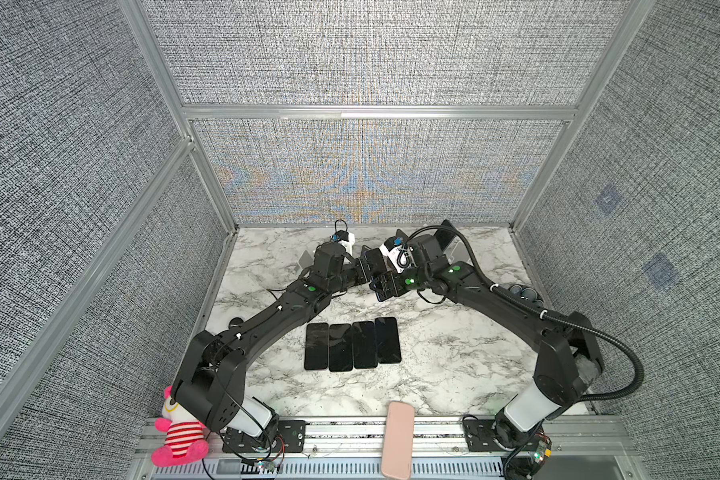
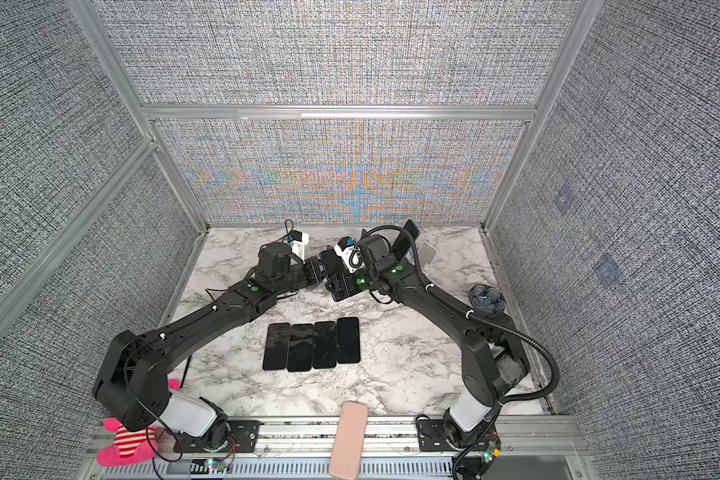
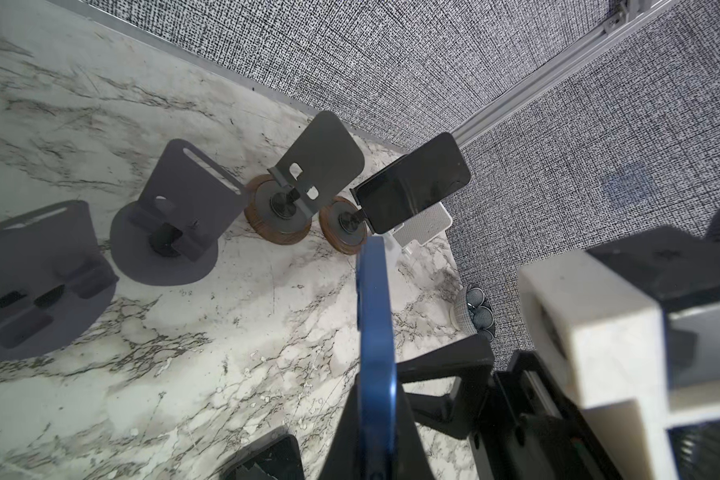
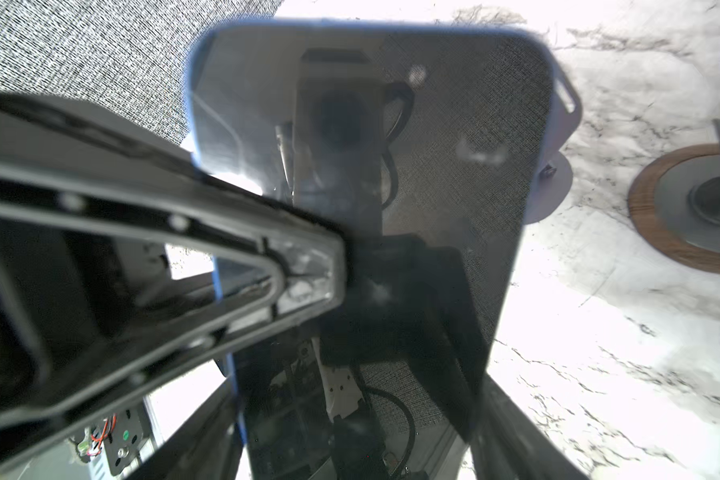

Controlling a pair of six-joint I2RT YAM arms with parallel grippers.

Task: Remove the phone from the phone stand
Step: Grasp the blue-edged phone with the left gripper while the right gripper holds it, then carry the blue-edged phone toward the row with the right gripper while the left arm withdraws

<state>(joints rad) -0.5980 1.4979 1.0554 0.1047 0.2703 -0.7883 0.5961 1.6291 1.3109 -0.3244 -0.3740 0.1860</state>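
Pink case (image 1: 398, 440) lies across the near rail, with a plush toy (image 1: 175, 436) at the near left corner. Farther in, a row of four phones (image 1: 352, 345) lies flat mid-table, with bare marble table (image 1: 454, 374) to its right. Beyond it both arms bend inward and meet. The left gripper (image 3: 377, 386) is clamped on the faces of a blue-edged phone (image 3: 373, 311), held in the air in front of the stands. The right gripper (image 4: 358, 390) straddles that phone's side edges, jaws wide; whether they press on it I cannot tell. Empty stands (image 3: 175, 216) line the far wall (image 1: 371, 174). At far right, behind the right arm, a black-screened phone (image 3: 412, 183) leans on a wood-based stand (image 3: 346, 226).
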